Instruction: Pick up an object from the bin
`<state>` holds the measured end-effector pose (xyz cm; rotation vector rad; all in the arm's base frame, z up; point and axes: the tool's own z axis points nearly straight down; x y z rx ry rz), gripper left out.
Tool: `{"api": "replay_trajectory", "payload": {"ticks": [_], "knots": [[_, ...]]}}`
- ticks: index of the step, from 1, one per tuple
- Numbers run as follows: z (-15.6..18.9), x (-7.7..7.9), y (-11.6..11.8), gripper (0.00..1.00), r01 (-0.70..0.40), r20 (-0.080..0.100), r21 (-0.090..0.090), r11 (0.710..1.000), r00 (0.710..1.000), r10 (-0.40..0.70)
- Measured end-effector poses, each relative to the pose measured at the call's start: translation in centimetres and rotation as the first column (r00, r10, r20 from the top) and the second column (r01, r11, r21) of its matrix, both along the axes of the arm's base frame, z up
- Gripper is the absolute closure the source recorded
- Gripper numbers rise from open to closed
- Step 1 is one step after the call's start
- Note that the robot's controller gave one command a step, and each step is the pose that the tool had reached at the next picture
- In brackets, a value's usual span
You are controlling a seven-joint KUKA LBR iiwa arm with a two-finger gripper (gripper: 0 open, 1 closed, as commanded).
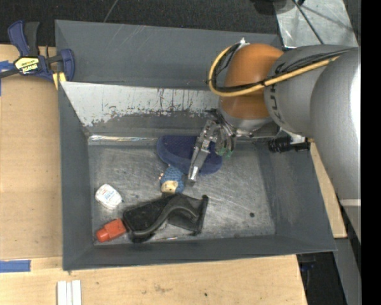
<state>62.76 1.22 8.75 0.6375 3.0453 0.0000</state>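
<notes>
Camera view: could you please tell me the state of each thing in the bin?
Blue disc: flat in the bin, near the back.
Gripper: low, tip at the blue disc's front edge.
Blue-and-tan piece: lying just left of the gripper's tip.
White piece: lying loose at the left.
Black handle: lying flat at the front.
Orange piece: lying by the black handle's left end.

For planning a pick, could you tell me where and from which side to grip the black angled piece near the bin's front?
Probably the long left limb of the black angled piece, from straight above, closing across its width: it lies flat on the floor, and the front wall and orange thing crowd its sides.
</notes>
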Motion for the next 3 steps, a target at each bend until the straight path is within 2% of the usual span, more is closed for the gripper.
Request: {"api": "replay_trajectory", "payload": {"ticks": [1, 2, 3], "knots": [[10.76, -4.69, 1.7, 1.0, -0.186, -0.02, 0.004, 0.983, 0.982, 0.186], [10.36, -4.79, 1.69, 1.0, -0.186, -0.026, 0.005, 0.983, 0.982, 0.186], [10.36, -4.79, 1.7, 0.0, -0.186, -0.026, 0.005, 0.983, 0.982, 0.186]]}}
